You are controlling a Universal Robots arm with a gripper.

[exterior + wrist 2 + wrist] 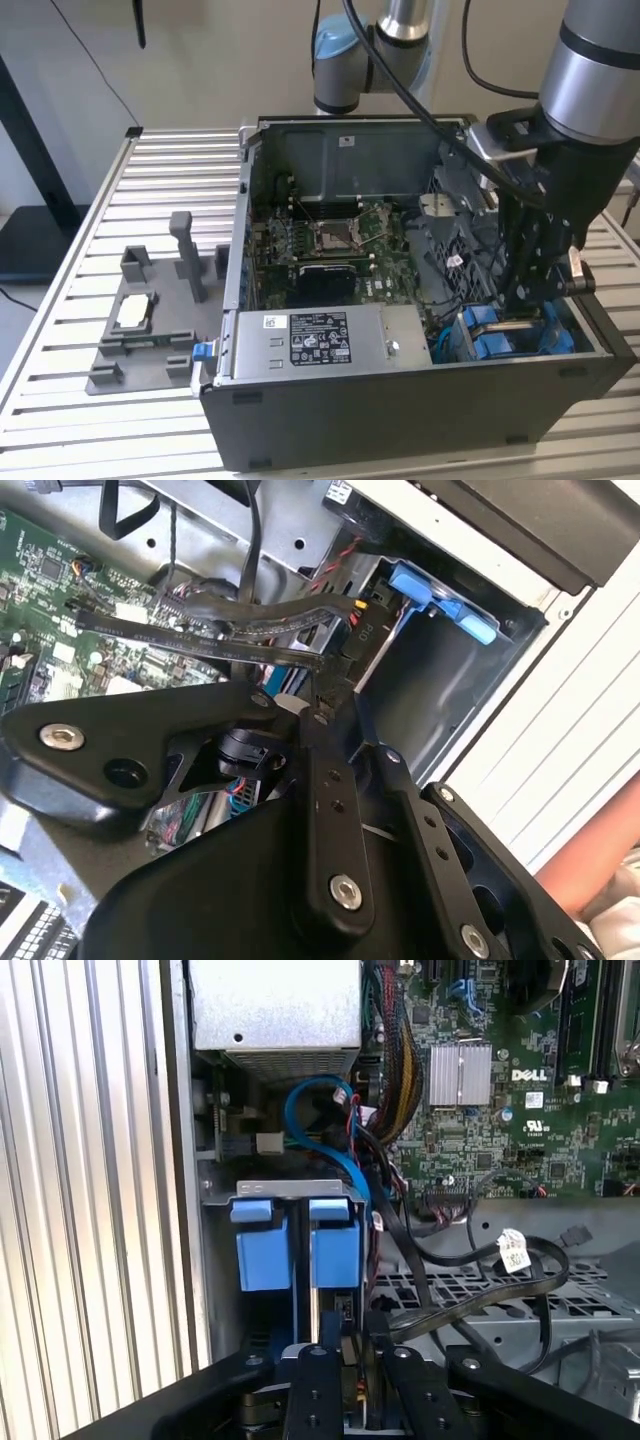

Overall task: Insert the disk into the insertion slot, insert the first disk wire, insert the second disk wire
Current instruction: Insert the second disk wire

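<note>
The disk's blue carrier sits in the insertion slot at the case's front corner, on the exterior view's right; its silvery edge shows between the blue parts. My gripper hangs straight over that corner, inside the case. In both wrist views the fingers stand close together, shut on the black plug of a disk wire with red and yellow leads. The plug is just short of the carrier's end tab. A flat black cable runs from the plug towards the motherboard.
The grey power-supply box fills the case's front edge beside the slot. Behind it lies the motherboard with the square socket. Loose black cables and a blue cable cross near the bay. A grey fixture stands on the slatted table.
</note>
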